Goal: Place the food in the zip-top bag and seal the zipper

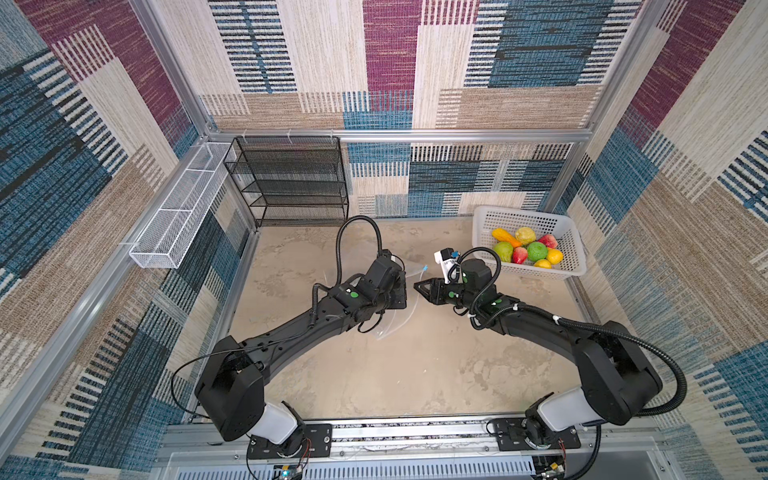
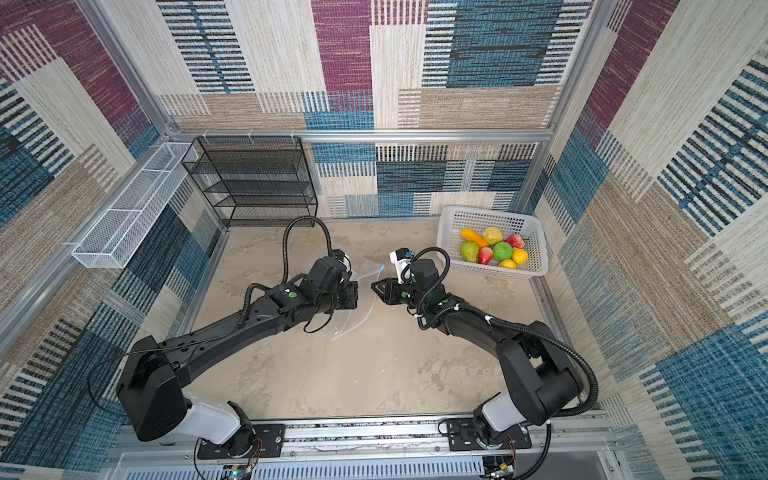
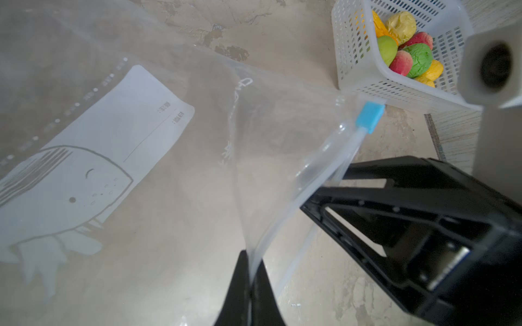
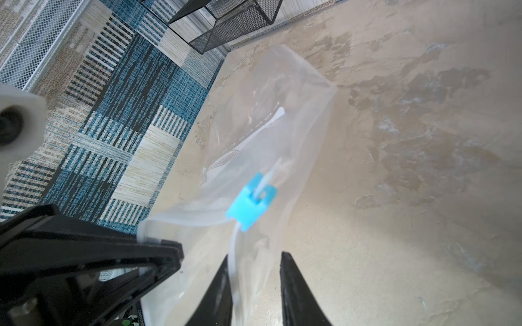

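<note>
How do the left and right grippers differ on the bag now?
The left gripper is shut on the edge of the zip-top bag; the right gripper has its jaws apart astride the zipper. The right gripper sits nearer the blue slider than the left gripper. Both are at its mouth.

Faint mirrored characters, unreadable, on the white label [image 3: 121,118] of the zip-top bag [image 3: 268,127]

clear glossy plastic zip-top bag [image 3: 197,169]; white perforated plastic basket [image 3: 367,84].

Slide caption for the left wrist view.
Left pincer grips the zip-top bag at its mouth; right pincer straddles the zipper near the blue slider; food waits in basket.
</note>
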